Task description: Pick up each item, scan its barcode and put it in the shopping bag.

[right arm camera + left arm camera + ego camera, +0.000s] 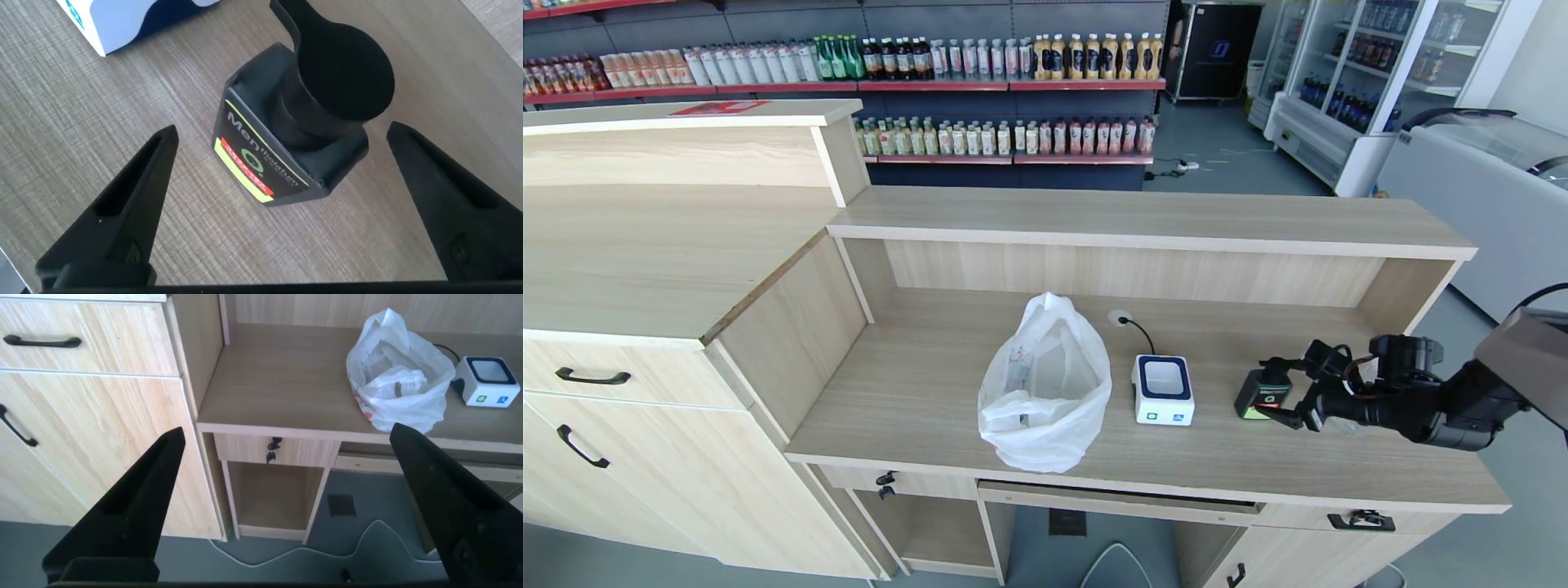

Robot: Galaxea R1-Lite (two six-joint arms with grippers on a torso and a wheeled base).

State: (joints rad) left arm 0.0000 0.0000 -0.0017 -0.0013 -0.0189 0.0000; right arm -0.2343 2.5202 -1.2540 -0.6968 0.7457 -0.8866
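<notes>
Head view: the wooden bench (pixel 915 384) carries the white shopping bag (pixel 1045 384), the scanner (pixel 1164 389) just beside it, then the dark pump bottle (pixel 1262 396) upright between the right gripper (pixel 280 131) and its spread fingers, untouched, while in the left wrist view the left gripper (pixel 286 431) hangs fingers apart off the bench front.

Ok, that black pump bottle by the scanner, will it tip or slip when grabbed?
The pump bottle looks rigid and flat-sided, so it probably grips steadily. Its broad pump head sits high, so a push from the right hand might tip it.
</notes>
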